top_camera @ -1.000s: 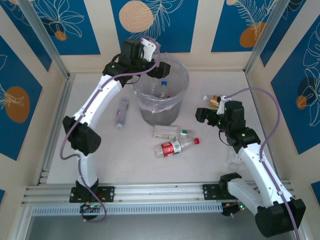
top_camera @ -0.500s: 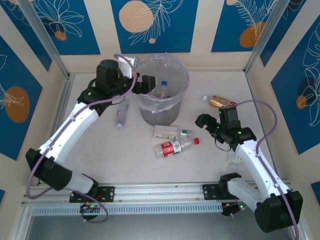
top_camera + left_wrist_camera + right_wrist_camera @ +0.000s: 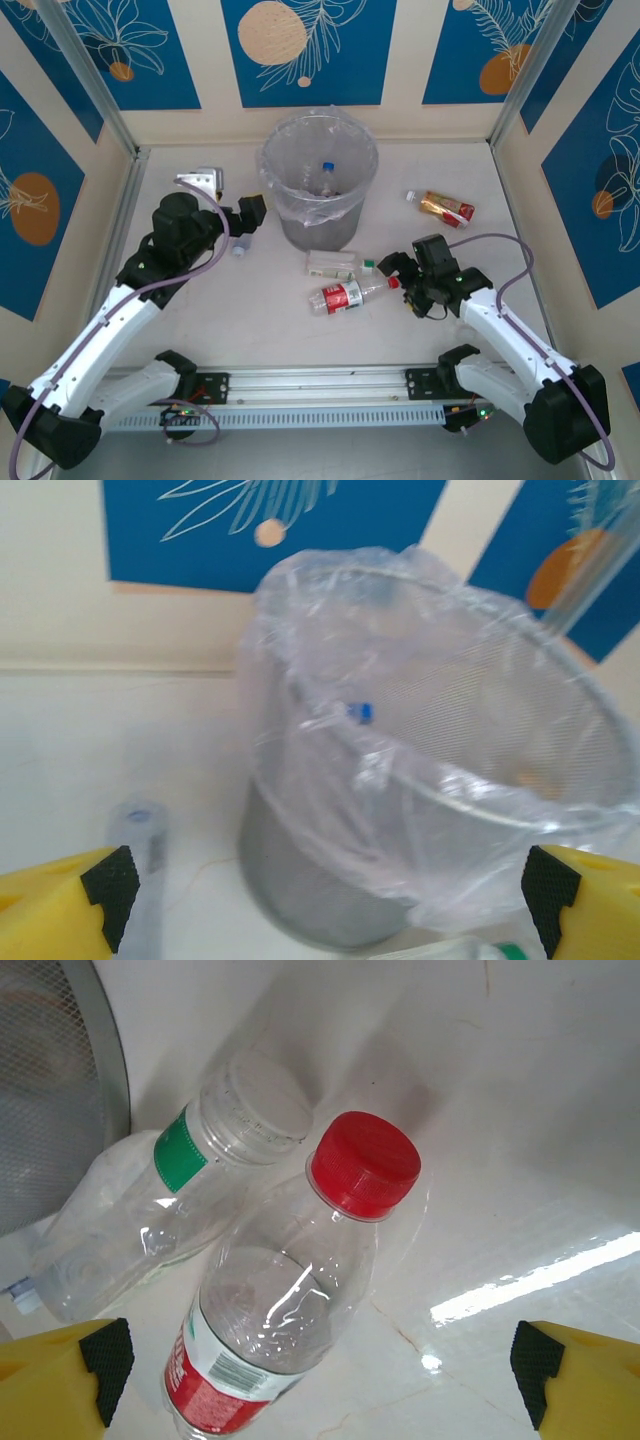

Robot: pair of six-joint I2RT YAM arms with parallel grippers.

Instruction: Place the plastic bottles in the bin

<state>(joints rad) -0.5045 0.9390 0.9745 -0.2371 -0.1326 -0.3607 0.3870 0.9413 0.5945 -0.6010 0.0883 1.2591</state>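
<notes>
Plastic bottles are lying around the bin (image 3: 318, 225) at upper centre, with the left gripper (image 3: 248, 214) and right gripper (image 3: 398, 270) both gaping empty.
Four are lying on the table (image 3: 250, 310): a red-capped bottle (image 3: 290, 1290) touching a green-labelled bottle (image 3: 170, 1200), a brown bottle (image 3: 445, 207) at right, a clear bottle (image 3: 140, 860) at left. A fifth, a blue-capped bottle (image 3: 326, 172), is sitting inside the one bin. The right gripper is likely risking pinching both touching bottles, or rolling one away.

Bright, even light is falling across the top view, leaving only soft shadows on the table (image 3: 260, 320). The left wrist view is smearing throughout, and the bin (image 3: 300, 880) is reading soft. The right wrist view is rendering sharp. There, a glare streak is lying on the table at right, and highlights are glinting off the red-capped bottle (image 3: 290, 1300).
</notes>
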